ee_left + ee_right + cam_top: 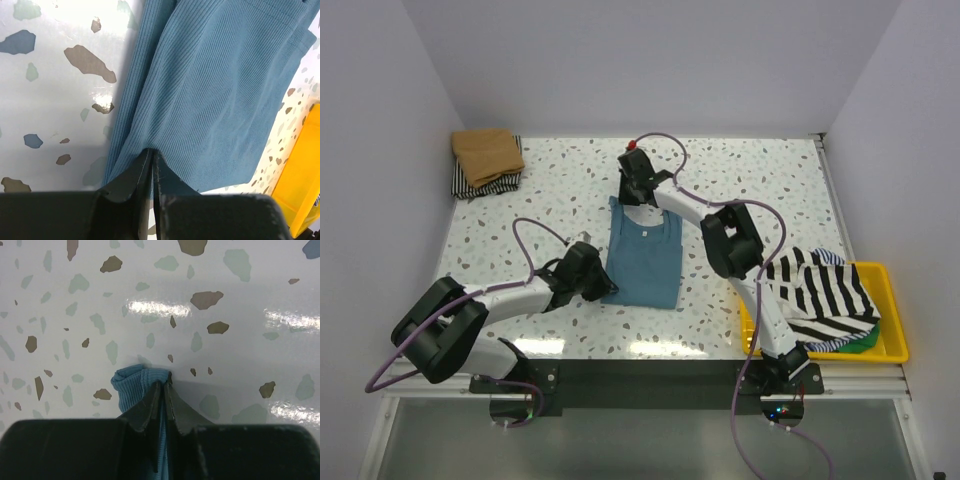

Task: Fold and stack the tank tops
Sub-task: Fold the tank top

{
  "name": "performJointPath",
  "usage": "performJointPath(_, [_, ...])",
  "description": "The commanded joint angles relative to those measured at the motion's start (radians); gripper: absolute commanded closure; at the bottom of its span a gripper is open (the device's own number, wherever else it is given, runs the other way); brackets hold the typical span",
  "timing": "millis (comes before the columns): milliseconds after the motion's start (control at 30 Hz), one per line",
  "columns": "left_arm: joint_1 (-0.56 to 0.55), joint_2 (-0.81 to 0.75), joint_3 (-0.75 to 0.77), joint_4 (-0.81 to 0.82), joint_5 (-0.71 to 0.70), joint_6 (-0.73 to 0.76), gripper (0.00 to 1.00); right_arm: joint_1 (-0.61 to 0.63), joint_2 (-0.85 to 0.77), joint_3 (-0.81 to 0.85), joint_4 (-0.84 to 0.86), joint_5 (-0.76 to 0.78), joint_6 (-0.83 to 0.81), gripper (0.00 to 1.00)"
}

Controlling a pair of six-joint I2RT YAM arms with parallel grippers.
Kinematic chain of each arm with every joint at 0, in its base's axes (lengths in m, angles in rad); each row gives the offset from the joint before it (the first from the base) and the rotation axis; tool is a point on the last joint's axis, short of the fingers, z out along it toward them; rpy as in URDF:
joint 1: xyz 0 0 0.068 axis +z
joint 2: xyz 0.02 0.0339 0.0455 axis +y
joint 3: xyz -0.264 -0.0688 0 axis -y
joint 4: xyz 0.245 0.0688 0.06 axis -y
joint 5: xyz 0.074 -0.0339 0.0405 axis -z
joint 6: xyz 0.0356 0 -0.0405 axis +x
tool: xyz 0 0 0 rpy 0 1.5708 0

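The teal-blue tank top (pixel 645 262) lies flat in the middle of the table, its hem folded up towards the neckline. My left gripper (pixel 603 283) is shut on its near left edge; the left wrist view shows the ribbed cloth (pixel 215 95) pinched between the shut fingers (pixel 151 154). My right gripper (pixel 635 196) is shut on the far top edge, where a bunched strap (pixel 135 382) sticks out between the fingertips (pixel 163 385). A tan-brown top (pixel 487 153) lies folded on a striped top (pixel 485 184) at the far left corner.
A yellow tray (pixel 890 345) at the near right holds a heap of black-and-white striped tops (pixel 820 292) and a green one (pixel 860 343). White walls close the table on three sides. The tray's corner shows in the left wrist view (pixel 300 190).
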Motion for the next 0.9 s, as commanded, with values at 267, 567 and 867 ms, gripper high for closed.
performJointPath(267, [-0.004, -0.011, 0.008, -0.118, -0.037, 0.007, 0.78, -0.028, -0.196, 0.001, 0.025, 0.054, -0.053, 0.64])
performJointPath(567, [-0.005, -0.075, 0.036, -0.143, -0.036, 0.024, 0.65, -0.028, -0.384, -0.098, -0.100, 0.086, -0.037, 0.60])
performJointPath(867, [-0.004, -0.199, 0.154, -0.358, -0.121, 0.082, 0.53, 0.023, -0.815, -0.744, -0.113, 0.036, 0.062, 0.62])
